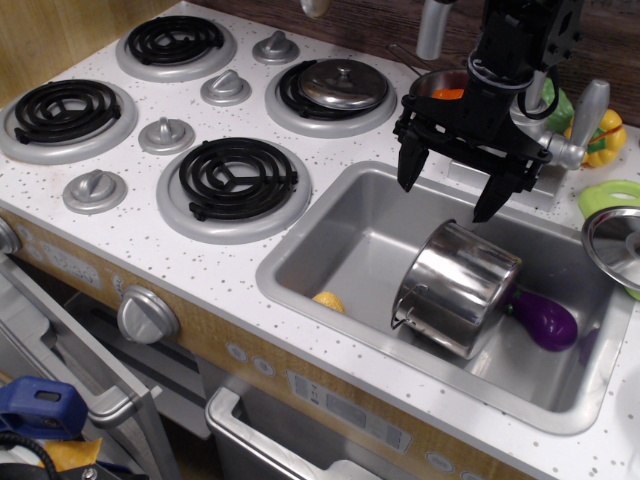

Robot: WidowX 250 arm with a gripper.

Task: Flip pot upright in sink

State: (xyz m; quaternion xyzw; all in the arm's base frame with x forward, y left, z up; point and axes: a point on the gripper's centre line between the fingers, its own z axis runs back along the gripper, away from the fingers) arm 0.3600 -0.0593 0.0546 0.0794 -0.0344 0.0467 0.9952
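Observation:
The shiny steel pot point(460, 288) lies tilted on its side in the grey sink point(345, 250), bottom facing up and right, a loop handle near its lower left rim. My black gripper point(450, 192) hangs open above the sink's back part, just above and slightly left of the pot, not touching it. Nothing is between its fingers.
A purple eggplant point(545, 320) lies right of the pot and a yellow item point(328, 300) at the sink's front left. A steel lid with knob point(343, 84) sits on a back burner. A faucet point(575, 140), an orange-filled pan point(445, 90), a yellow pepper point(605, 135) and another lid point(615, 245) stand around the sink's back and right.

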